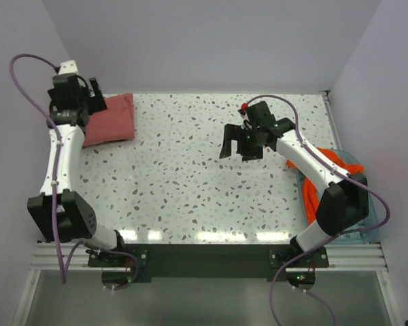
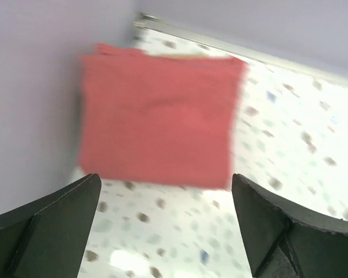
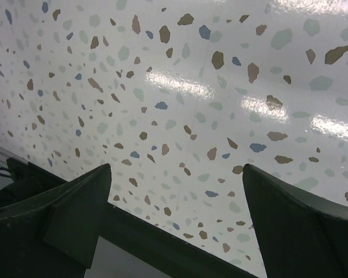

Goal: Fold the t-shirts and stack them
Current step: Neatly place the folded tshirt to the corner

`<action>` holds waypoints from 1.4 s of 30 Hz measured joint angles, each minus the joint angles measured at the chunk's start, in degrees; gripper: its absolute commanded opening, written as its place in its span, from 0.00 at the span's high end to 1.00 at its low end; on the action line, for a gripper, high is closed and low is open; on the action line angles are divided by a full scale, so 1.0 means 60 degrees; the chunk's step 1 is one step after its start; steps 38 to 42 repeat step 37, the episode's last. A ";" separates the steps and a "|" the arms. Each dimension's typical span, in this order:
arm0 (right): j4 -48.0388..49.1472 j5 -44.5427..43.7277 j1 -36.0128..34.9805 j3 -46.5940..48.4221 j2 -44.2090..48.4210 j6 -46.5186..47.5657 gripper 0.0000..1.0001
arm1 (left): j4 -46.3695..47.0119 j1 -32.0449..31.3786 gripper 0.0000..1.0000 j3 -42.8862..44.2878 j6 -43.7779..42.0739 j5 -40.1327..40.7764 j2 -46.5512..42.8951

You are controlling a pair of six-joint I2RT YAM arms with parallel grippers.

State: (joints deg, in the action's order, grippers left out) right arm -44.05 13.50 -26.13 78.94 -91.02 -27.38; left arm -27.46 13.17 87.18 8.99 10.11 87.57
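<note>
A dusty rose-red t-shirt (image 1: 112,119) lies folded into a rectangle at the table's far left corner. It shows in the upper part of the left wrist view (image 2: 156,119), blurred. My left gripper (image 1: 94,97) hovers over the shirt's left edge, open and empty (image 2: 165,220). A bright orange t-shirt (image 1: 336,157) lies bunched in the pale blue tray (image 1: 370,224) at the right edge, partly hidden by my right arm. My right gripper (image 1: 239,146) hangs open and empty over bare table right of centre (image 3: 177,197). No lighter pink shirt shows.
The speckled white tabletop (image 1: 183,176) is bounded by walls at the left, back and right. A dark rail (image 1: 204,255) runs along the near edge by the arm bases.
</note>
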 measured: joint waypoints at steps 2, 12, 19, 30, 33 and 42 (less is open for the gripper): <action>0.0040 -0.0131 0.0000 -0.0022 0.0062 0.0029 0.01 | 0.0146 -0.1213 0.00 -0.0831 0.0062 0.0087 -0.0805; 0.0492 -0.0590 0.0000 -0.0178 0.0109 0.0051 0.01 | -0.0160 -0.5169 0.00 -0.4266 0.1854 -0.0069 -0.3235; 0.0973 -0.0594 0.0000 -0.0681 0.0379 -0.0015 0.01 | -0.0222 -0.6357 0.00 -0.5023 0.2834 0.0317 -0.4102; 0.1089 -0.0659 0.0000 -0.0703 0.0506 -0.0011 0.01 | -0.0149 -0.6386 0.00 -0.5023 0.2903 0.0856 -0.4248; 0.1082 -0.0674 0.0000 -0.0707 0.0667 -0.0011 0.01 | -0.0120 -0.6386 0.00 -0.5023 0.2892 0.0911 -0.4269; 0.1093 -0.0772 0.0000 -0.0776 0.0841 -0.0015 0.01 | -0.0106 -0.6386 0.00 -0.5023 0.2816 0.0980 -0.4288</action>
